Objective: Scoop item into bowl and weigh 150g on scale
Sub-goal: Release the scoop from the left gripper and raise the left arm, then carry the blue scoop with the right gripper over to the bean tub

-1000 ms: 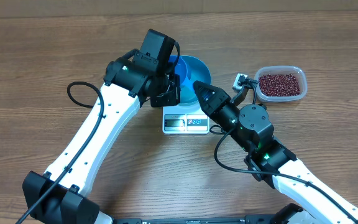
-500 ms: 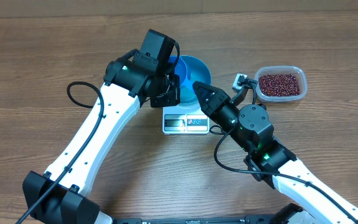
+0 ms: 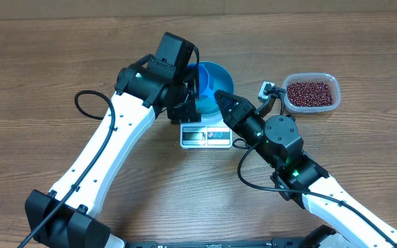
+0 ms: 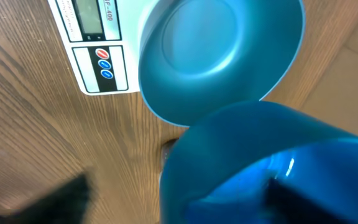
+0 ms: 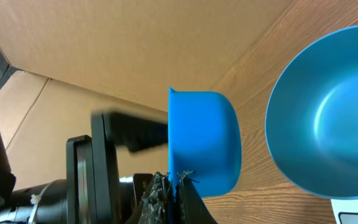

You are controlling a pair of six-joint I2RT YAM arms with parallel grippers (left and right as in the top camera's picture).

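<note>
The bowl [image 3: 216, 74] is seen seated on the scale [image 3: 205, 136] near the middle of the bench [image 3: 60, 55]. The scale's display and button panel are left uncovered at the bowl's 6 o'clock. The beans [image 3: 311, 92] are held in a clear tub [image 3: 328, 78], which is placed at 3 o'clock from the bowl and well apart from it.

The left tool [image 3: 187, 105] is found at about 8 o'clock from the bowl, just beside its rim. In the left wrist view its fingers are shown only as dark blurs, set wide apart with one outside a small blue scoop [image 5: 207, 140] and the other at its open mouth, so the tool is read as released rather than clamped (the blur leaves the exact contact unclear).

The right tool [image 3: 220, 96] is positioned at about 5 o'clock from the bowl, over its near rim. In the right wrist view its fingers [image 5: 166, 190] are shown clenched together on the lower edge of the scoop. The scoop is held tilted on its side, with its rounded back turned toward the bowl. One blurred finger of the left tool is seen at the scoop's 9 o'clock side.
</note>
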